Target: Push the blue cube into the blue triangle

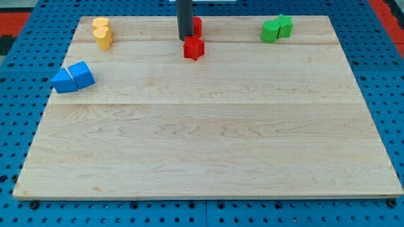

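Note:
The blue cube (82, 74) and the blue triangle (64, 81) sit side by side, touching, at the view's left edge of the wooden board (208, 139). The triangle is to the cube's left and slightly lower. My tip (185, 40) is at the view's top centre, far to the right of the blue blocks. It stands just above a red star-shaped block (194, 48) and just left of a second red block (197, 26), which the rod partly hides.
Two yellow blocks (102, 32) sit stacked close together at the top left. Two green blocks (277, 28) sit together at the top right. A blue pegboard (19, 82) surrounds the board.

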